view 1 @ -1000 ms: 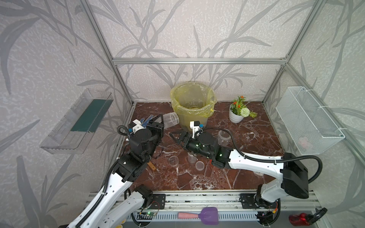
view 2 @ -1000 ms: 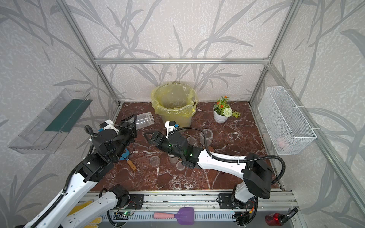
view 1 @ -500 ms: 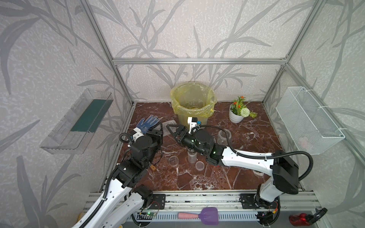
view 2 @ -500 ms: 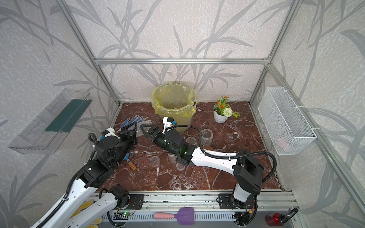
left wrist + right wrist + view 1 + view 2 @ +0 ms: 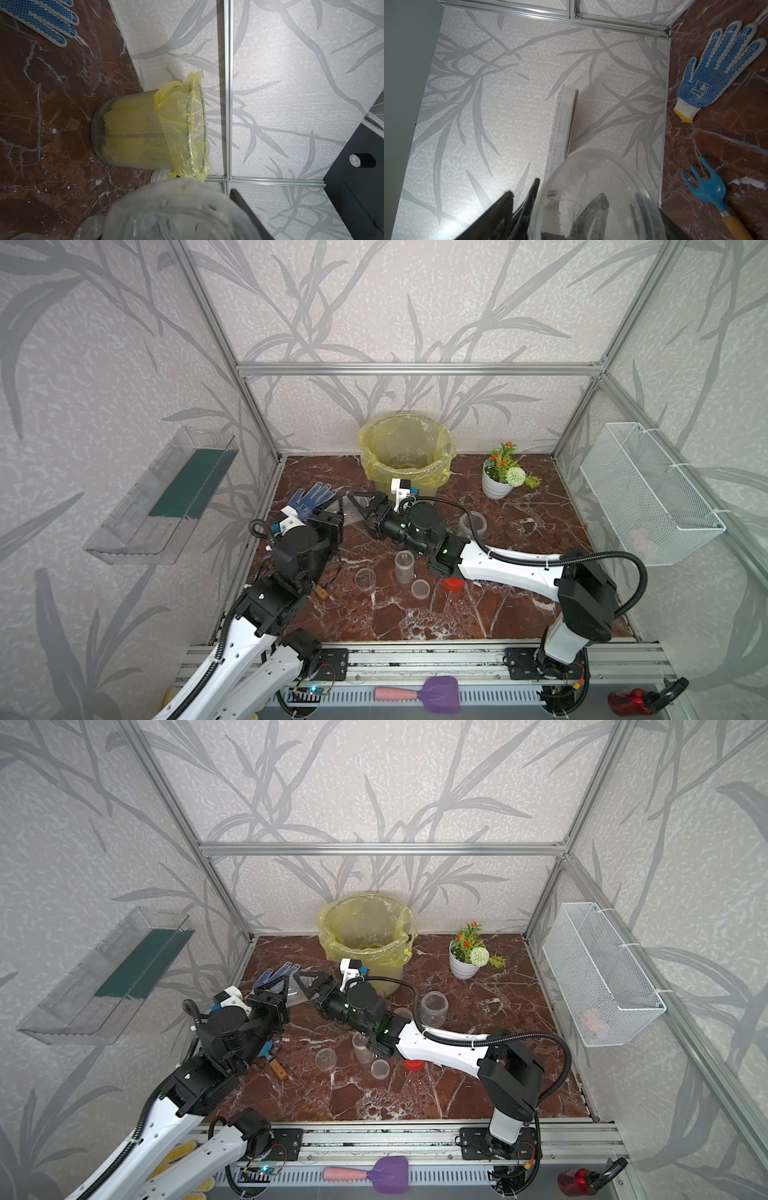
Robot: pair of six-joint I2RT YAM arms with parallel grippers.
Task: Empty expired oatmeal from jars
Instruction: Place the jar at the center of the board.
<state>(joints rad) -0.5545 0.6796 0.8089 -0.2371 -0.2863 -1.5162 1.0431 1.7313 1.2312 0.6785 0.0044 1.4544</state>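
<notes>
The red marble floor (image 5: 540,585) sits boxed in by leaf-patterned walls, with the yellow-bagged bin (image 5: 440,472) at the back.

In both top views my left gripper (image 5: 338,510) is clamped on a clear jar (image 5: 352,517) lying sideways in front of the bin. The right gripper (image 5: 365,506) meets it with jaws spread. A slim jar (image 5: 404,568) and a wide jar (image 5: 472,524) stand by the right arm.

In the left wrist view the clear jar (image 5: 176,214) is a blur near the lens, with the bin beyond.

In the right wrist view the fingers (image 5: 506,212) straddle the jar; I cannot tell whether they touch. I see only pale dust inside, no oatmeal.

My worry is that if the left gripper lets go before the right has bitten, the smooth jar slips and drops. The right forearm also hangs low beside the slim jar and could topple it.
</notes>
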